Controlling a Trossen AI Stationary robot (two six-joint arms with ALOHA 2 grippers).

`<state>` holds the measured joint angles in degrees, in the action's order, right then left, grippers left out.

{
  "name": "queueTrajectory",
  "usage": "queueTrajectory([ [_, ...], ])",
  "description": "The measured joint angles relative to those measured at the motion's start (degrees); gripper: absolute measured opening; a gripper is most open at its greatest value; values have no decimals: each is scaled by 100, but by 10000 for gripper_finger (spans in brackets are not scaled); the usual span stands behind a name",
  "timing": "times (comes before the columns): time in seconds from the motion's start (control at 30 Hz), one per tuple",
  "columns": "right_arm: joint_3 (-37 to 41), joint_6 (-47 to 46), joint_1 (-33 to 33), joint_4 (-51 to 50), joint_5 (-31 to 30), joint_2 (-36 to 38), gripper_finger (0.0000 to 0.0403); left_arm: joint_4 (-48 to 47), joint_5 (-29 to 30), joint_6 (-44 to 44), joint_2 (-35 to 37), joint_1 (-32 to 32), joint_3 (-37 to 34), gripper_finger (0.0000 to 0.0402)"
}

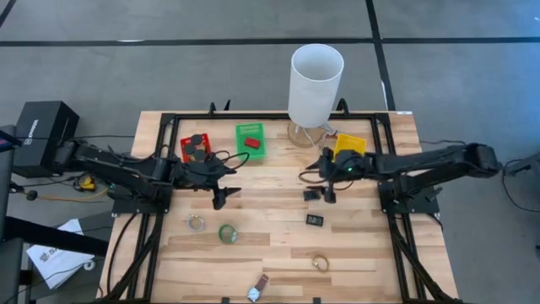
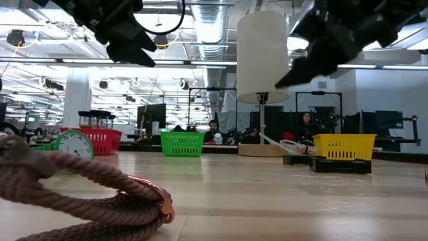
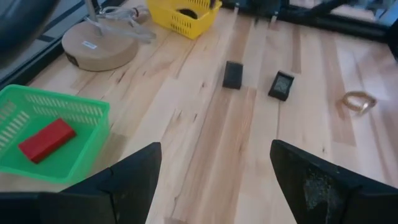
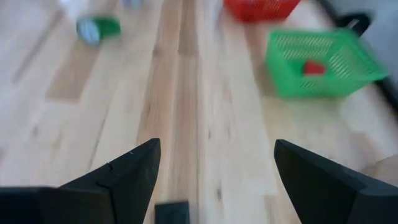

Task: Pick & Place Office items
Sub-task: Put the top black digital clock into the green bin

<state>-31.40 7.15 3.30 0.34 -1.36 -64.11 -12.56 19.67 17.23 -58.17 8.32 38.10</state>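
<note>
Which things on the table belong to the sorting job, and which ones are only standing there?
Job:
red block in the green bin
green wristwatch
two small black blocks
ring
red bin
yellow bin

Only standing there:
tall white cylinder

1. From the high view we look straight down on the whole wooden table [image 1: 278, 245], with the tall white cylinder [image 1: 315, 83] at its far edge.
2. From the low view we look level across the tabletop toward that cylinder [image 2: 262, 57], from the edge opposite it; a rope ring [image 2: 87, 194] lies very close to the lens.
3. From the left wrist view we look down and forward, close to the table, at the cylinder's round base [image 3: 99, 46] and the green bin [image 3: 50, 140] beside it.
4. From the right wrist view we look the opposite way, close above the table; it shares the green bin [image 4: 323, 62] with the left wrist view.
</note>
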Motion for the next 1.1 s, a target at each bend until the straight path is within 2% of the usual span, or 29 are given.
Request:
queueTrajectory([
  [0.3,9,-10,-190,-236,5,-1151,306,225,-1,86,2,-2,-74,298],
  [0.5,10,-164,-217,-598,4,-1587,306,292,-1,86,2,-2,-74,298],
  [0.87,-15,-231,-215,-562,59,-2323,304,387,-1,86,2,-2,-74,298],
  [1.1,-24,-241,-210,-544,64,-2282,263,413,-1,75,2,-2,-74,298],
])
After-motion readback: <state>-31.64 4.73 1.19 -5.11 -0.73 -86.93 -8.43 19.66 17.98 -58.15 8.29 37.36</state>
